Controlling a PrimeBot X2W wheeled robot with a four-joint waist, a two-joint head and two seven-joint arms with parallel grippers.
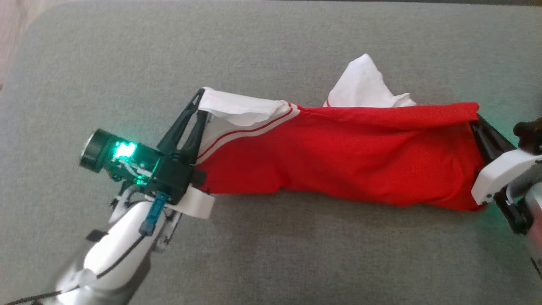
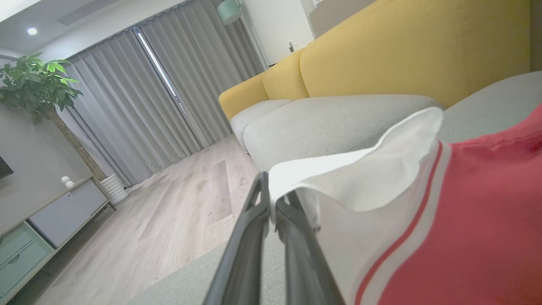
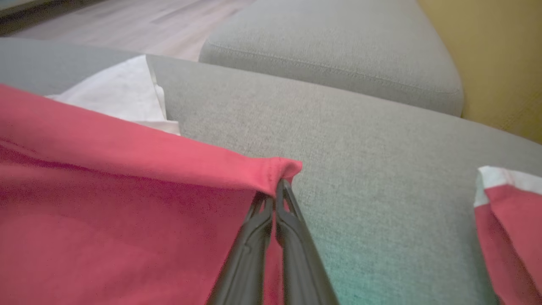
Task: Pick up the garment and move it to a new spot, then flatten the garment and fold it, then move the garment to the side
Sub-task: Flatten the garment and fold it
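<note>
We find the garment (image 1: 338, 156), red with white trim, stretched across the middle of the grey cushion (image 1: 127, 55). In the head view its long axis runs from 9 o'clock to 3 o'clock.

The left gripper (image 1: 202, 103) stands at the 9 o'clock end. Its fingers are pressed together and pinch the white edge, as the left wrist view confirms.

The right gripper (image 1: 480, 127) stands at the 3 o'clock end. In the right wrist view its fingers (image 3: 292, 220) pinch the red hem corner.

A white sleeve (image 1: 364, 82) projects from the garment at 12 o'clock.
</note>
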